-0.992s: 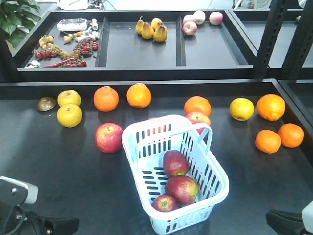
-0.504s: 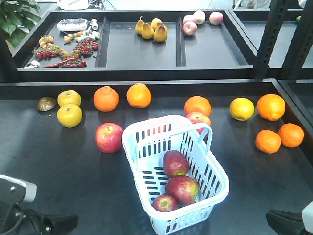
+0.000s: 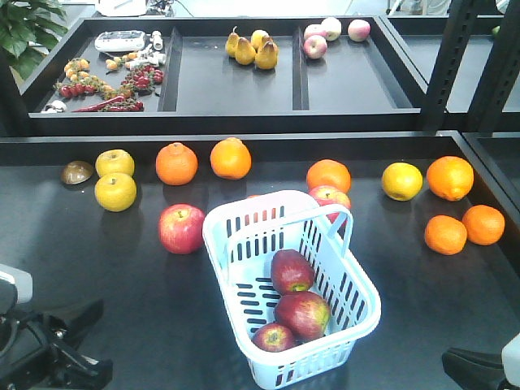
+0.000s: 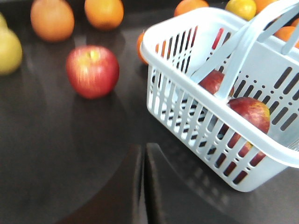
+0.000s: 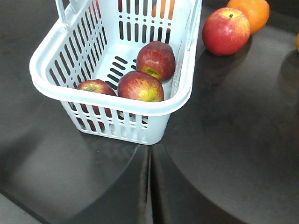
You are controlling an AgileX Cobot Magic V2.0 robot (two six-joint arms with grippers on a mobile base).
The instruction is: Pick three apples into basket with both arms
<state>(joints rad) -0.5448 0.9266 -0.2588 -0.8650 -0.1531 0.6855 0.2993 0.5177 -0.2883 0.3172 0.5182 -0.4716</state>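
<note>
Your three deep red, yellow-streaked apples (image 3: 290,302) lie inside the light blue slotted plastic basket (image 3: 357,321), which sits between both grippers. Your left black gripper (image 4: 143,186) and right black gripper (image 5: 149,191) both show fingers pressed together, empty, near the basket's walls. One loose red apple (image 4: 92,70) rests ahead of your left gripper.

Slotted basket (image 3: 357,302) looks like smooth, slightly glossy plastic; apples (image 5: 140,87) waxy-shiny; desk (image 3: 97,268) dark with a dull sheen.
</note>
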